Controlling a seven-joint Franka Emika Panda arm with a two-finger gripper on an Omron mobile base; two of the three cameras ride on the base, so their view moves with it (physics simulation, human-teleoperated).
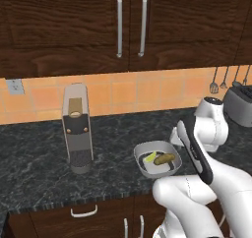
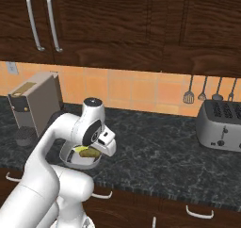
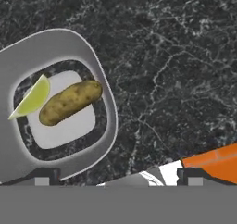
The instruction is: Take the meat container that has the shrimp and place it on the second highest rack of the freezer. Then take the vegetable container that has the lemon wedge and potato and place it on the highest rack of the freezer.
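1. Counter [image 3: 185,56]: dark, white-veined stone, polished look.
2. Vegetable container [image 3: 99,72]: smooth grey, matt, plastic-like.
3. Potato [image 3: 69,102]: rough, speckled brown skin.
4. Lemon wedge [image 3: 32,98]: glossy pale flesh.
5. Cabinets [image 1: 59,25], upper frame: dark grained wood, metal handles.
6. Toaster [image 2: 220,124]: brushed metal.

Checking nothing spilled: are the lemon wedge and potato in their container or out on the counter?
In. The lemon wedge and potato lie side by side in the container on the counter.
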